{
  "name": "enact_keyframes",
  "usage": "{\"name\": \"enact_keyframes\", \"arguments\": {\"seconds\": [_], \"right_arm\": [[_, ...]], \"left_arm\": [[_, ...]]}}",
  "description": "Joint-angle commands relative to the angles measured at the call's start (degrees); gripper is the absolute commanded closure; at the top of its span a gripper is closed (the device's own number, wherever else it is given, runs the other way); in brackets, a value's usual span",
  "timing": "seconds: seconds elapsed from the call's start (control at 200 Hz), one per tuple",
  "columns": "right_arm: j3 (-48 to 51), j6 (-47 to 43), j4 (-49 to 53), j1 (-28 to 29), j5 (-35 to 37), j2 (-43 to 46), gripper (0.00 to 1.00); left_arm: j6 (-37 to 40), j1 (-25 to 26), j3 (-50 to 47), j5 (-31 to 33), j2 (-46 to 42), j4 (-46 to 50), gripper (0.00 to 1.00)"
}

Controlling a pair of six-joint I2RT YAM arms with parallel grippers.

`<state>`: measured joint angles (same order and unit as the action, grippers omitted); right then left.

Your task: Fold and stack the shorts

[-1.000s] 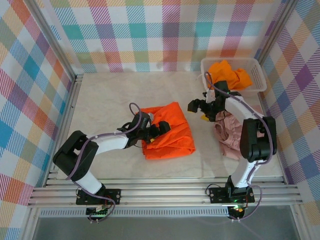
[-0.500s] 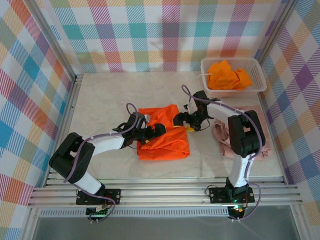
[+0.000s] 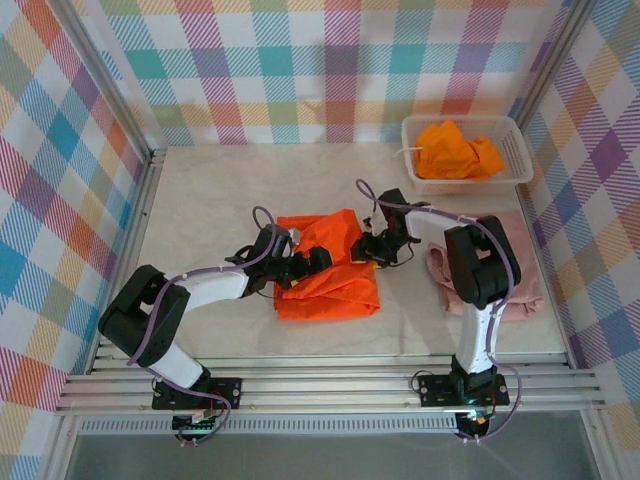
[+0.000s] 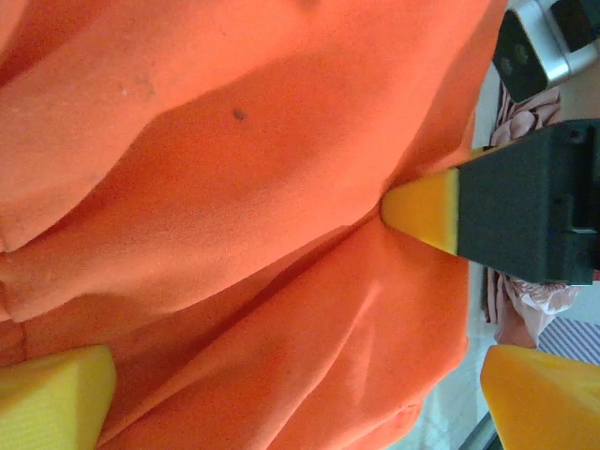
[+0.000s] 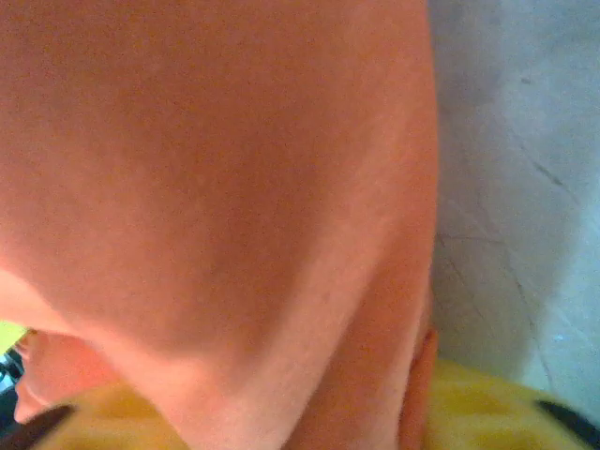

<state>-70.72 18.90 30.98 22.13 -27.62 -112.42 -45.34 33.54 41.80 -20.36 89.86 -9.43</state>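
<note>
Near, mid-counter: bright orange cloth shorts (image 3: 330, 275); left fingers (image 3: 318, 258) wide, hovering over them. Right fingers (image 3: 365, 250), spread a second ago, we now log closing on their right edge, so a fold is likely starting. Far: lighter yellow-orange shorts (image 3: 455, 150) in white mesh basket (image 3: 516, 150).

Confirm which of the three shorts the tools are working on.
The bright orange shorts mid-table: left tool and right tool are both at them. The pink shorts lie apart at the right; the yellow-orange shorts sit in the basket.
</note>
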Motion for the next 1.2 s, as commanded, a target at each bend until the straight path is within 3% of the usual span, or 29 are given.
{"name": "enact_keyframes", "arguments": {"seconds": [0.0,0.1,0.305,0.64,1.195], "right_arm": [[-1.17,-0.39,-0.45,1.81,1.02,-1.02,0.67],[-1.60,-0.70,0.85,2.47,3.83,0.27,0.82],[-4.12,-2.73,8.10,3.52,14.00,5.72,0.94],[-12.35,-6.11,23.71,3.80,25.79,14.98,1.00],[-27.76,-11.07,48.04,1.94,46.63,14.78,1.00]], "left_arm": [[0.58,-0.75,-1.90,1.35,-0.94,3.38,0.00],[0.13,-0.87,-1.80,1.97,-3.60,3.43,0.00],[1.12,-1.43,-0.26,4.65,-10.82,6.95,0.00],[1.88,-1.91,-0.33,6.53,-15.07,8.24,0.00],[1.08,-1.93,-0.22,5.69,-14.75,5.91,0.00]]}}
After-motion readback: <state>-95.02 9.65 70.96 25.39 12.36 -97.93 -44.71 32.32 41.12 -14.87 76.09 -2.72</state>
